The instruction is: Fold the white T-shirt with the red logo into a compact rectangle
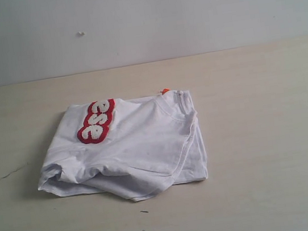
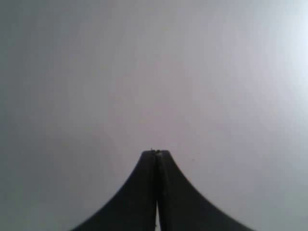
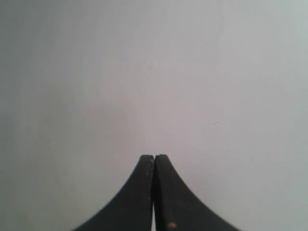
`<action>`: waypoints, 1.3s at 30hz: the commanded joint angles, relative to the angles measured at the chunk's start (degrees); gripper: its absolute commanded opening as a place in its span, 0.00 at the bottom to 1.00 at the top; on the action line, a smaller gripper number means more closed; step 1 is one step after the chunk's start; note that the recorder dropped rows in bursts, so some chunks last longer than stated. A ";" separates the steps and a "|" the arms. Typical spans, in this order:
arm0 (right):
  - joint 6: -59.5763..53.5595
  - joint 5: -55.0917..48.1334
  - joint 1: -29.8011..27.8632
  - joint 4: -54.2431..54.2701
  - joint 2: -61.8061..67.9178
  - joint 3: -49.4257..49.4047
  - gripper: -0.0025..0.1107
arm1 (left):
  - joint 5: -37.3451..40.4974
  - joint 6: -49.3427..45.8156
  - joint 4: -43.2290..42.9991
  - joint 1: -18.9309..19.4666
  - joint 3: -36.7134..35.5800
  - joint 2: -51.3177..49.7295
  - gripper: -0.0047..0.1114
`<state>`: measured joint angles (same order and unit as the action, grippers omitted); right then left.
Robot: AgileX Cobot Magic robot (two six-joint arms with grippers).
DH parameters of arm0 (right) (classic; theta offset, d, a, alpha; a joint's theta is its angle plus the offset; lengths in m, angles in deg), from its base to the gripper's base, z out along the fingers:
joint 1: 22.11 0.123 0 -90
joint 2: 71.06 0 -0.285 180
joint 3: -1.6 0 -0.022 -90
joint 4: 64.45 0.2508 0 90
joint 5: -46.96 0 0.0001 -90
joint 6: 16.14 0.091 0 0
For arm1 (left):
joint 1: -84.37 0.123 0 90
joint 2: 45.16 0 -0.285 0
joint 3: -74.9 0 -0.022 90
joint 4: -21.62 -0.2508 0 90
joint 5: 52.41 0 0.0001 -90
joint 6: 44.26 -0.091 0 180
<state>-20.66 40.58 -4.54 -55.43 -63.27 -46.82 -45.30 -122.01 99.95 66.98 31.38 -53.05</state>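
The white T-shirt (image 1: pixel 130 150) lies folded into a rough rectangle in the middle of the beige table (image 1: pixel 271 133). Part of the red logo (image 1: pixel 96 121) shows on its upper left layer, and a small orange tag (image 1: pixel 165 91) peeks out at the far edge by the neck. Neither arm appears in the exterior view. My left gripper (image 2: pixel 156 153) is shut, its black fingers pressed together with nothing between them, facing a blank grey-white surface. My right gripper (image 3: pixel 154 157) is likewise shut and empty against a plain pale background. The shirt is in neither wrist view.
A pale wall (image 1: pixel 140 19) stands behind the table's far edge. A small dark speck (image 1: pixel 144 211) lies on the tabletop in front of the shirt, and a thin dark mark (image 1: pixel 12 171) sits to its left.
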 commanded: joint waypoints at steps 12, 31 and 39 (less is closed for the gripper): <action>-0.19 0.04 -0.24 -0.39 0.00 -0.36 0.02 | 0.00 -0.21 0.11 0.10 -0.22 0.11 0.04; -0.19 0.04 -0.24 -0.39 0.00 -0.36 0.02 | 4.02 25.51 -29.35 4.06 -0.22 0.11 0.04; -0.19 0.04 -0.24 -0.39 0.00 -0.36 0.02 | 4.02 72.47 -69.00 10.86 -0.22 0.11 0.04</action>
<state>-20.66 40.58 -4.54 -55.43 -63.27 -46.82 -41.69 -64.08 42.17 76.46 31.38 -53.05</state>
